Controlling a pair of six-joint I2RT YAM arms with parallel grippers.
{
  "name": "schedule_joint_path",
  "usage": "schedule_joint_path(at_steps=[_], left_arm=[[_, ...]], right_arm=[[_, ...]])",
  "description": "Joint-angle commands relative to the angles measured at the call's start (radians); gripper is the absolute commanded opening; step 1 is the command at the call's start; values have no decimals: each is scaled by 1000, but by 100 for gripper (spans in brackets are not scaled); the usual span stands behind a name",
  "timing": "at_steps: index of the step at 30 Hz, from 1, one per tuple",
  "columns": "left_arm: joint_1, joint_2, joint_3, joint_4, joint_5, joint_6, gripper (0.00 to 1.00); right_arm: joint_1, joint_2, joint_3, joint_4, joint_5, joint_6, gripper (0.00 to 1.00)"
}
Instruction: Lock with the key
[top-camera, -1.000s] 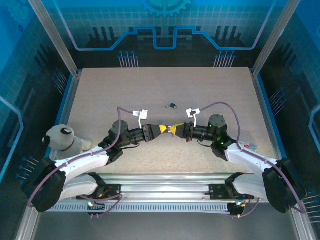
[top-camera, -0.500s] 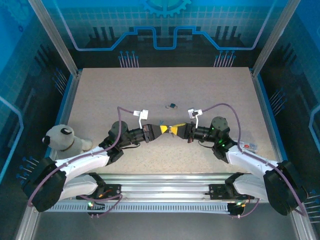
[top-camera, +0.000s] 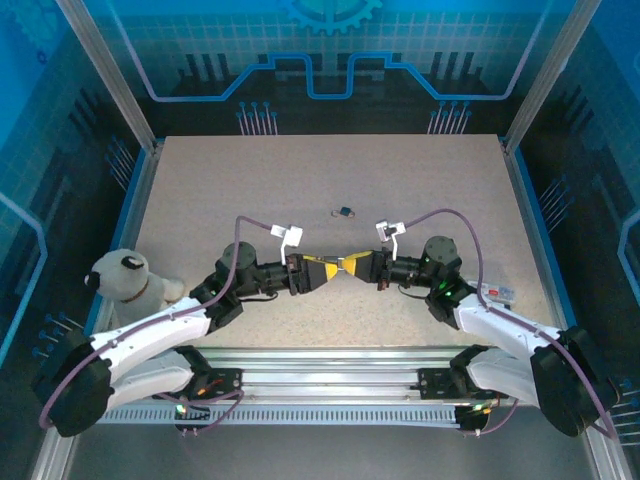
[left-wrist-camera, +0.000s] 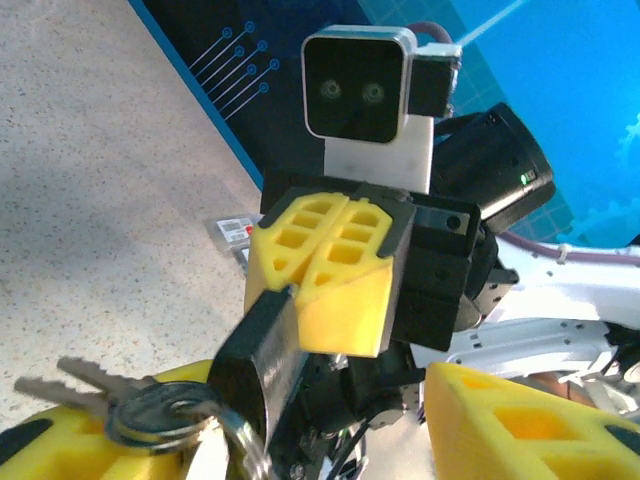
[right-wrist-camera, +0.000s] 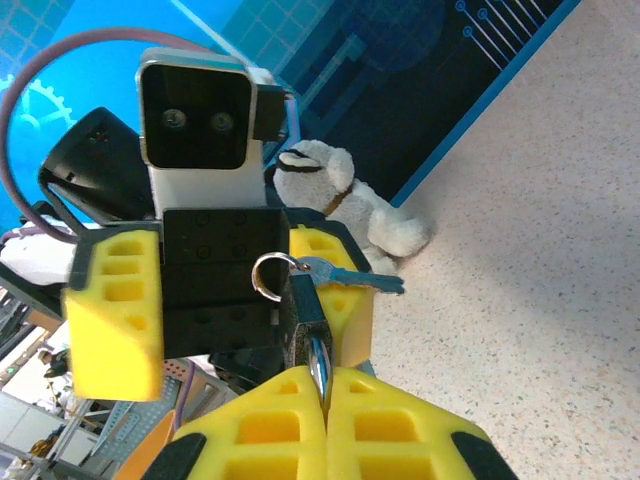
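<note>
Arm links (top-camera: 160, 325): white shells with black joint housings. The left gripper (top-camera: 328, 270) and right gripper (top-camera: 348, 266) carry yellow finger pads (left-wrist-camera: 340, 265) moulded with rectangular pockets, their corners tipped black. Above each gripper body sits a white two-lens camera block (left-wrist-camera: 360, 80). Behind it runs a purple cable (right-wrist-camera: 100, 40) — and, on the right wrist, a green indicator light (left-wrist-camera: 522, 178).

white plush dog (top-camera: 128, 278) at the table's (top-camera: 250, 180) near left edge; small white packet (top-camera: 497, 292) near right; small dark object (top-camera: 344, 211) centre, farther back.
</note>
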Motion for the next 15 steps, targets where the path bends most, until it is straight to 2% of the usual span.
schedule_joint_path(at_steps=[1,6,10,15], left_arm=[[0,-65,45,-125,22,70,63],[35,-143,62,-321,-8,145,74],[82,-184,56,-397,-36,158,75],[107,-190,52,-394,-68,144,75]], right_arm=[[-29,-25,-16,40,9,22,0],[-44,-47,-20,35,6,27,0],[-47,-40,-18,39,-6,35,0],[-49,-22,-15,52,-23,44,0]])
